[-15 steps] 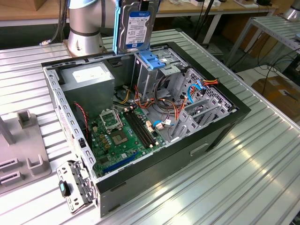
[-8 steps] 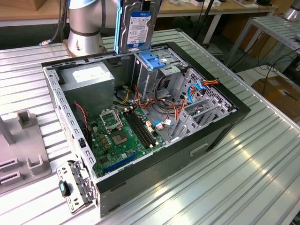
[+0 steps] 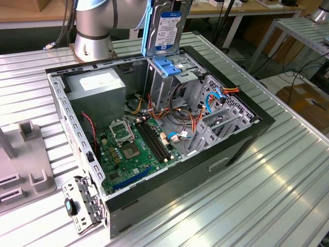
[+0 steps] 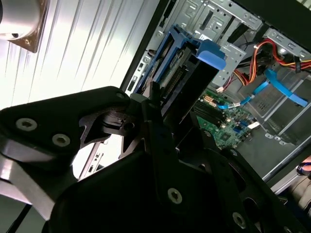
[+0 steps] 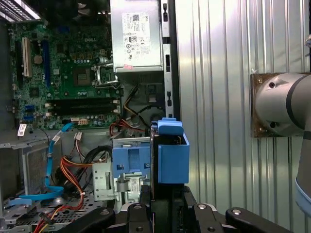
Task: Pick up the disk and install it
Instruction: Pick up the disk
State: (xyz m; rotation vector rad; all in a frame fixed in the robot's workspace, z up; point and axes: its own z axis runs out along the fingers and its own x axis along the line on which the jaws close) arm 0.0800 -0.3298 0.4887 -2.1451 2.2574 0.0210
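The claw [image 5: 165, 199] is clamped on the disk [image 3: 168, 28] — held upright on edge, label facing out, just above the tall metal cage [image 3: 157, 90] inside the open computer case [image 3: 241, 144]. The disk's lower end hangs over the cage's light-blue latch [image 3: 169, 66] — the grey power-supply box [image 3: 97, 87] sits beside the cage.

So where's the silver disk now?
In the exterior view, top middle: the silver-grey metal disk stands upright just above the light-blue plastic latch of the tall metal cage.
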